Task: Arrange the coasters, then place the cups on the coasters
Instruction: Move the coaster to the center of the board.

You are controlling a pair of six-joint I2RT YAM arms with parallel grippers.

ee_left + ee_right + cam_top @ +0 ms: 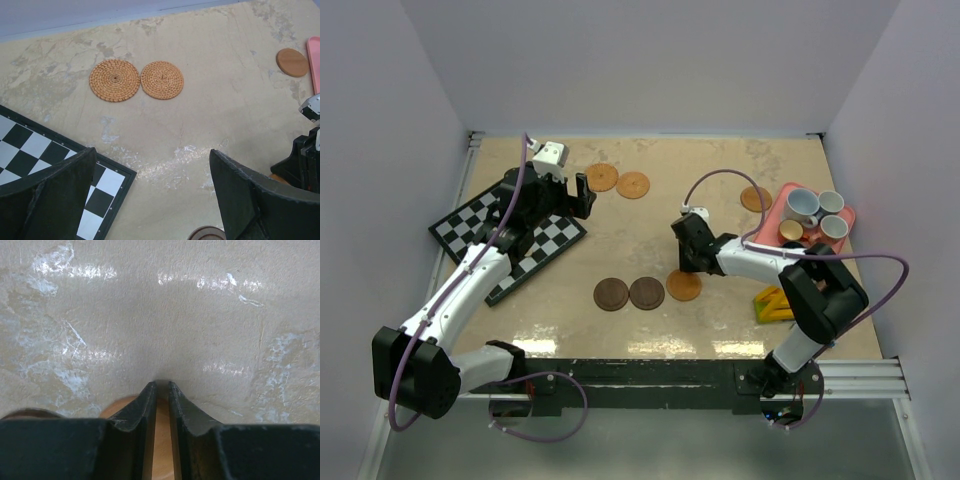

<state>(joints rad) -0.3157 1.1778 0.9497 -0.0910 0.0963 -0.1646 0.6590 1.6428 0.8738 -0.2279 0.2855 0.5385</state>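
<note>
We see the left tool (152, 152) spread wide above the counter (640, 235) at the upper left of the top view, while the right tool (162, 386) shows a narrow slit over an orange-tan coaster (683, 286) near centre, grip unclear.

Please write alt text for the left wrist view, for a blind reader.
Two woven coasters lie side by side on the beige table, beyond the open left end effector. A checkerboard shows at lower left, a smooth coaster at far right.

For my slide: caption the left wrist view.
Open left pincer above the table, facing two woven coasters side by side; checkered board lower left.
</note>
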